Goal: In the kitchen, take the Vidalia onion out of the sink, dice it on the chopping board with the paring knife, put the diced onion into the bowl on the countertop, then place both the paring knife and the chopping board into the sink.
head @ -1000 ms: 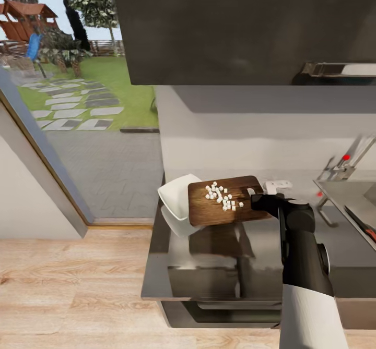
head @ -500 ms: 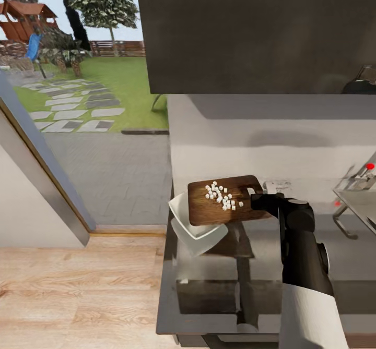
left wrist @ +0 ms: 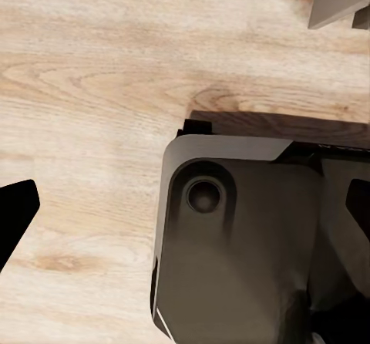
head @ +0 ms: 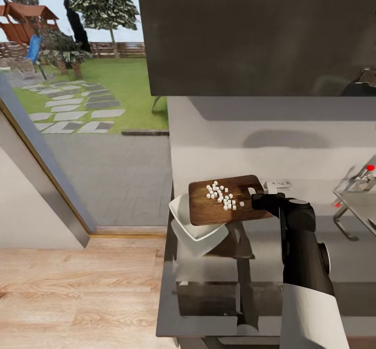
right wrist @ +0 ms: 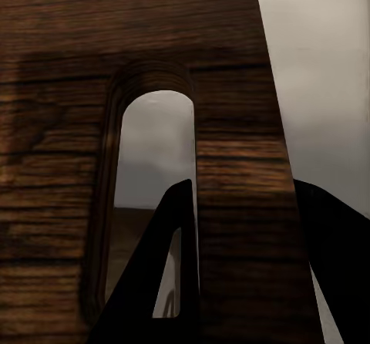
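At centre frame in the head view, the chopping board (head: 222, 203) is gripped at its slotted handle end by the right gripper (head: 259, 201), closed on it, and held over the bowl (head: 183, 219), presumably so the diced onion (head: 223, 196) can be tipped in. The left gripper (left wrist: 185, 197) is open.
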Controlling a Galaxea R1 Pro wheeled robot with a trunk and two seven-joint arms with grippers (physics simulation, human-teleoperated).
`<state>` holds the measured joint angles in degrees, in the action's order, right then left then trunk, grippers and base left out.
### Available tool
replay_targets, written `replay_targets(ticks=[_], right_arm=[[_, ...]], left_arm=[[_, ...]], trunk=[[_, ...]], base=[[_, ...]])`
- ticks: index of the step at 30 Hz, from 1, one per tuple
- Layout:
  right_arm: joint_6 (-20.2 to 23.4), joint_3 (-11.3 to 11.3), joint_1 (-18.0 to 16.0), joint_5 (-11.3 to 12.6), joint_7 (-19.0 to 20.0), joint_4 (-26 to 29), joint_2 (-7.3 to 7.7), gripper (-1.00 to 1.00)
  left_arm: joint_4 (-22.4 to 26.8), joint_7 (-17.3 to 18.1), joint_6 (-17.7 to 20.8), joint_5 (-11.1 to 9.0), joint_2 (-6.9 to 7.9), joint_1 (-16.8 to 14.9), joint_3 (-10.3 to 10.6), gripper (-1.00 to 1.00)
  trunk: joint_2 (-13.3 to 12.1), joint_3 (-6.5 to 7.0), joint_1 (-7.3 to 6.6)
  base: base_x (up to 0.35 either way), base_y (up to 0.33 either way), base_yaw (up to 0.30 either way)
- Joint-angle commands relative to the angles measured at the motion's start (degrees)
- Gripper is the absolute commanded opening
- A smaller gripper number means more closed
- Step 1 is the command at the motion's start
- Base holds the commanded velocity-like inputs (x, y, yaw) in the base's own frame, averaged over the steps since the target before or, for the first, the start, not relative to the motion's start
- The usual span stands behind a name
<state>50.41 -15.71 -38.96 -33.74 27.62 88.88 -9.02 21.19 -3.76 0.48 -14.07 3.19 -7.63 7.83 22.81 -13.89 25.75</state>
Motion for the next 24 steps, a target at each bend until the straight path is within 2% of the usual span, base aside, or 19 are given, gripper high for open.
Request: replay_targets(ticks=[1,24], right_arm=[[0.13,-0.11,-0.07,-0.53,0.59,0.06,-0.05,-1.00],[0.13,-0.11,-0.07,-0.62,0.59,0.06,-0.10,-1.00]], left_arm=[[0.08,-0.37,0.05,-0.53,0.06,-0.02,0.49,1.00],[0.08,-0.37,0.05,-0.54,0.06,-0.02,0.47,1.00]], trunk=[[0.11,-0.02,0.03],[0.11,1.98,0.03]], base=[[0.000,0.000,0.000],[0.000,0.000,0.000]])
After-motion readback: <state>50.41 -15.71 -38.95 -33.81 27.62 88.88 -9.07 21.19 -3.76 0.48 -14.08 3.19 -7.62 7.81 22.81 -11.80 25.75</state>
